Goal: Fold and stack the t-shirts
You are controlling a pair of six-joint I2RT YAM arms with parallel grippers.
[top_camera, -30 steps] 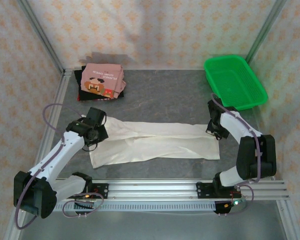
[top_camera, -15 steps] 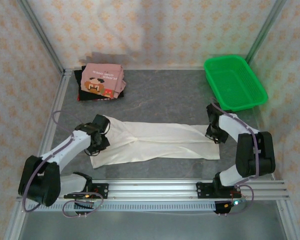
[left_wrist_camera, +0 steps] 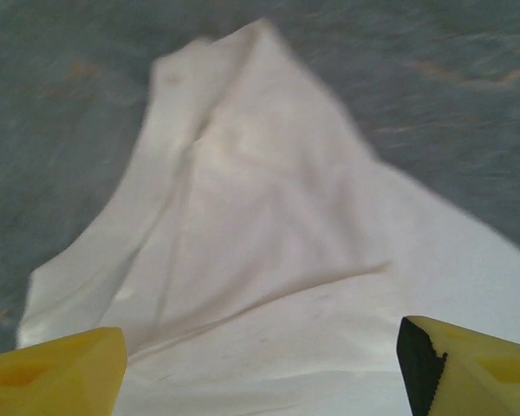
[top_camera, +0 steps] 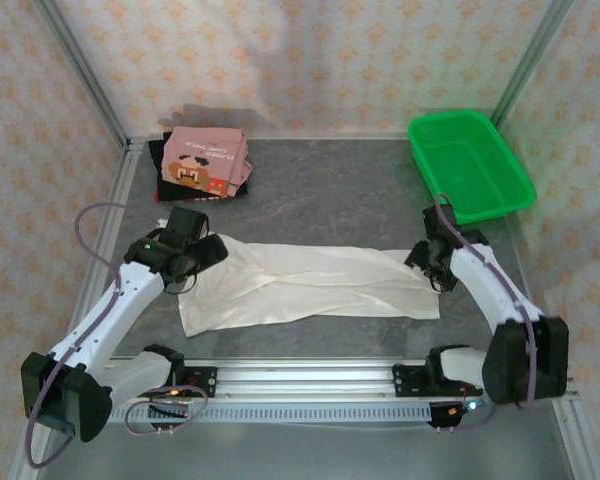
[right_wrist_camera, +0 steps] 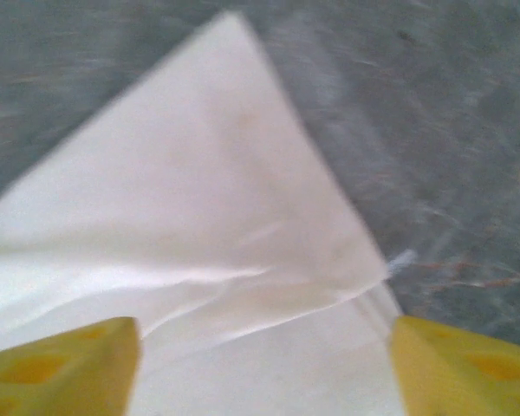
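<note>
An off-white t-shirt (top_camera: 310,290) lies folded into a long strip across the middle of the grey table. My left gripper (top_camera: 193,256) hovers over its left end, open, and my right gripper (top_camera: 431,268) hovers over its right end, also open. In the left wrist view the yellow fingertips (left_wrist_camera: 56,368) stand wide apart above the slack off-white cloth (left_wrist_camera: 260,225). In the right wrist view the fingertips (right_wrist_camera: 61,364) stand equally wide above a folded corner of the shirt (right_wrist_camera: 208,217). A pink t-shirt (top_camera: 206,160) with a brown pixel face lies folded on black t-shirts (top_camera: 166,186) at the back left.
A green plastic basket (top_camera: 472,163) stands at the back right. Patterned walls with metal posts close in the left, back and right sides. The arms' mounting rail (top_camera: 380,378) runs along the near edge.
Both grippers were shut on the shirt's ends and have opened, letting the cloth drop onto the table. Both arms have shifted slightly above the ends.
</note>
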